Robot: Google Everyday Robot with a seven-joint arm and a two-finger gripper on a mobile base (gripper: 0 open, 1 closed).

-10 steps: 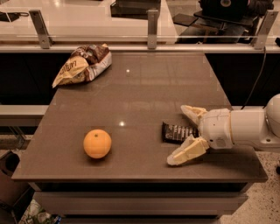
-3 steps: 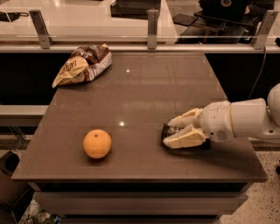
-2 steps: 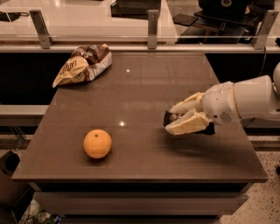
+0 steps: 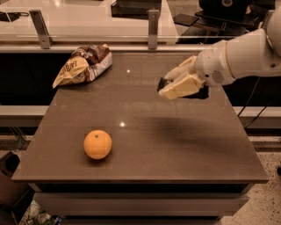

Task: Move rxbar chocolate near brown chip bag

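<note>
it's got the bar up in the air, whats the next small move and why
Probably carry it across toward the far-left corner. The end effector is shut on the flat black-wrapped rxbar chocolate above the right side of the brown table, while the puffy brown-and-tan foil chip bag lies at that corner. The round orange fruit sits near the front, off that path.

Robotics test area in an office-like room: a grey-brown table (image 4: pixel 145 162) is set on speckled flooring (image 4: pixel 268 154), with metal posts (image 4: pixel 40 28) ranged along the table's far edge and a white counter (image 4: pixel 83 15) bearing dark electronic equipment (image 4: pixel 134 8) beyond it. Cables (image 4: pixel 248 103) are seen hanging to the table's right. The white arm's gripper (image 4: pixel 167 84) is held above the table's far right part, clamped on the rxbar chocolate (image 4: pixel 160 82).
</note>
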